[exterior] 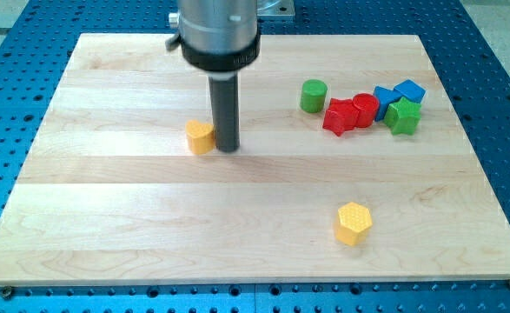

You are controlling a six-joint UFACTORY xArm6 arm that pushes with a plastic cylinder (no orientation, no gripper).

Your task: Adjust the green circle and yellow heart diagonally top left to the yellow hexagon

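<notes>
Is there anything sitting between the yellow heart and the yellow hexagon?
No. In the camera view only bare wooden board lies between the yellow heart and the yellow hexagon. My tip touches the heart's right side.

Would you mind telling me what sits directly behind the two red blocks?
Only bare board. Two blue blocks sit to the right of the red blocks, slightly farther back. Their lower parts are covered by the red blocks and a green block.

A pale wooden board [107,226] of jointed planks lies on a blue perforated metal table [11,300], its rows of holes showing at left, right and near edges under even, soft light
</notes>
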